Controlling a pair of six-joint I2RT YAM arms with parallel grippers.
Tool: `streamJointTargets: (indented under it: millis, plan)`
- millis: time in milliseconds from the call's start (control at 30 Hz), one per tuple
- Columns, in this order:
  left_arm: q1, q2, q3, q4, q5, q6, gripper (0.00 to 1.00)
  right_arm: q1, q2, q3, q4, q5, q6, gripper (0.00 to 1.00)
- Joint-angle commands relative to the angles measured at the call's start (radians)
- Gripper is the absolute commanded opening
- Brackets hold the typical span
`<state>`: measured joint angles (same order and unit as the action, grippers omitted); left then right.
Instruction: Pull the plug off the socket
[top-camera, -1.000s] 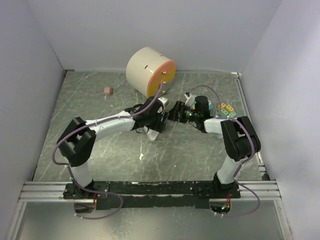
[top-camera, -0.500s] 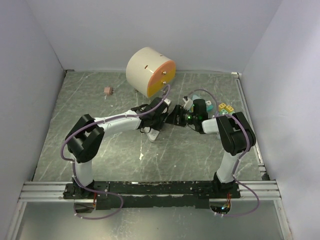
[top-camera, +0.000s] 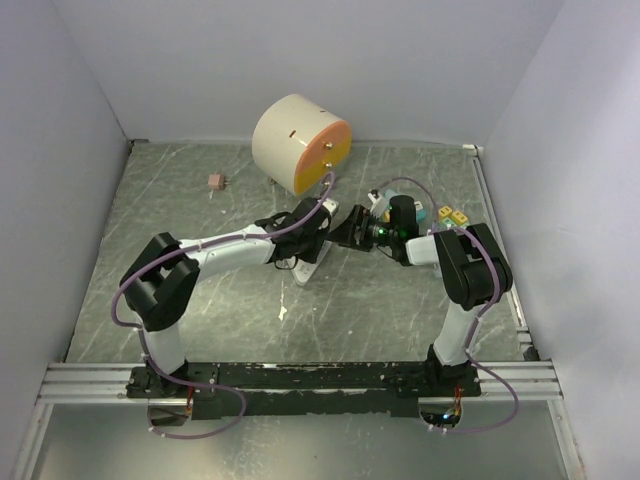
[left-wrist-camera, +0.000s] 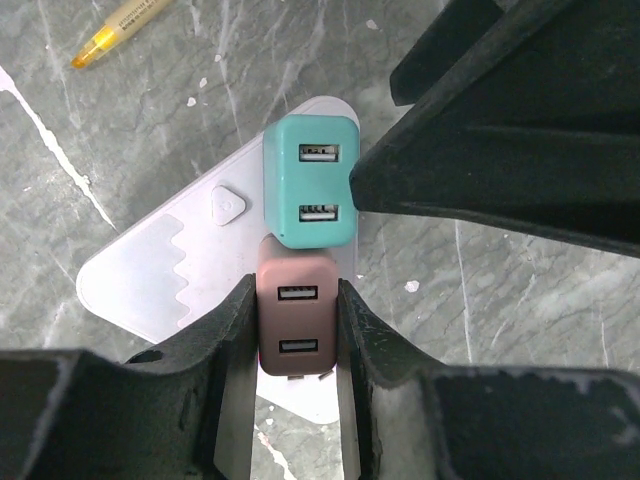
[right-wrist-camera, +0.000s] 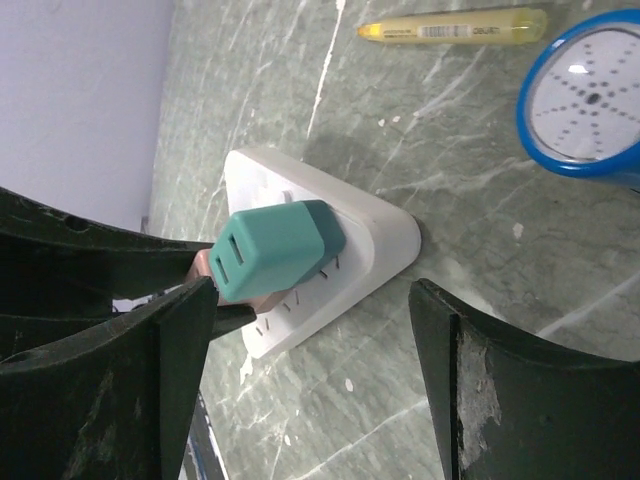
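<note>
The white three-cornered socket (left-wrist-camera: 165, 275) lies flat on the grey-green worktop (left-wrist-camera: 520, 290) between the two arms. Two plugs sit in it, just beside each other. The left pincer (left-wrist-camera: 293, 338) is closed on the brown plug (left-wrist-camera: 296, 305), one finger pressed to each side. The teal plug (right-wrist-camera: 275, 248) shows its two USB ports above the socket face. The right pincer (right-wrist-camera: 318, 296) stands wide apart beside the socket, gripping nothing. A yellow pen (right-wrist-camera: 450, 28) lies near a blue-rimmed disc (right-wrist-camera: 582, 100).
</note>
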<state>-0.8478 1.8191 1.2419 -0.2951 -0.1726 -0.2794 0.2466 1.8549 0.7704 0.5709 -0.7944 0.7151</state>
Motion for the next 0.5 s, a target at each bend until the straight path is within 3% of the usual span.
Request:
streamJointTargets:
  millis: [0,167,467]
  plan:
    - [0.0,-0.029,-0.01,0.04,0.062,-0.023,0.07,0.01,0.023,0.02,0.052,-0.043,0.035,0.8]
    - [0.001,-0.04,-0.015,0.035,0.061,-0.022,0.07,0.052,0.073,0.054,0.011,-0.017,0.008,0.8]
    - [-0.001,-0.064,0.033,0.033,0.112,0.021,0.07,0.057,0.145,0.009,-0.037,0.071,-0.024,0.68]
